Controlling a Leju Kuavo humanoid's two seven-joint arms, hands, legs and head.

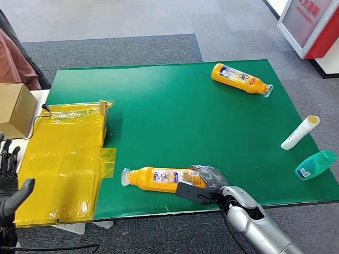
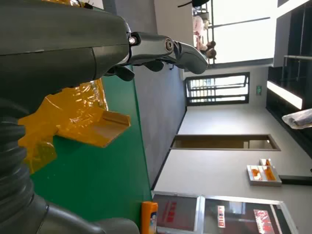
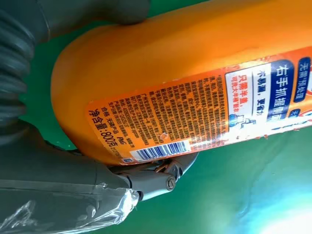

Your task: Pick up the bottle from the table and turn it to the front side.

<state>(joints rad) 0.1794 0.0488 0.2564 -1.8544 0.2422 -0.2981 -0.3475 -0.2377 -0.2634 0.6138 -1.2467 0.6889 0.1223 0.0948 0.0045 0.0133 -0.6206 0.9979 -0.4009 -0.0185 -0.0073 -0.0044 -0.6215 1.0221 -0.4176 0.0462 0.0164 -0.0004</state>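
The right hand (image 1: pixel 202 184), at 6 o'clock on the green table (image 1: pixel 180 106), grips the base of the orange bottle (image 1: pixel 160 179), which lies on its side, cap toward 9 o'clock. The left hand (image 1: pixel 10 182) hovers empty, fingers apart, at 8 o'clock beside yellow plastic sheeting (image 1: pixel 64 159). A second orange bottle (image 1: pixel 240 78) lies at 1 o'clock.

Green table (image 1: pixel 180 114) w/ bottles (image 1: pixel 160 179), yellow bag (image 1: pixel 64 159)

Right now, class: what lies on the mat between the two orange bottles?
Nothing: in the head view only bare green mat runs from the near bottle, gripped by the right hand, to the far bottle.
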